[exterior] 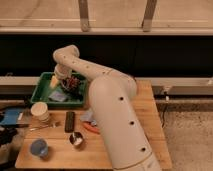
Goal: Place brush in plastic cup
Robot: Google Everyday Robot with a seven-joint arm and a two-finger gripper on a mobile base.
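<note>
A dark object with a reddish-brown bristly head [73, 83], which looks like the brush, lies in the green tray [44, 99] at the table's back left. My gripper [61, 79] hangs over the tray's back part, right beside that dark object; whether it touches it I cannot tell. A beige plastic cup [40, 111] stands on the table just in front of the tray. A blue cup [38, 147] stands at the front left corner.
A flat black bar [69, 121], a small metal cup [76, 139] and a thin utensil [45, 127] lie on the wooden table [145, 107]. A grey-blue pad [57, 96] and a yellowish piece [53, 82] lie in the tray. A dark wall runs behind.
</note>
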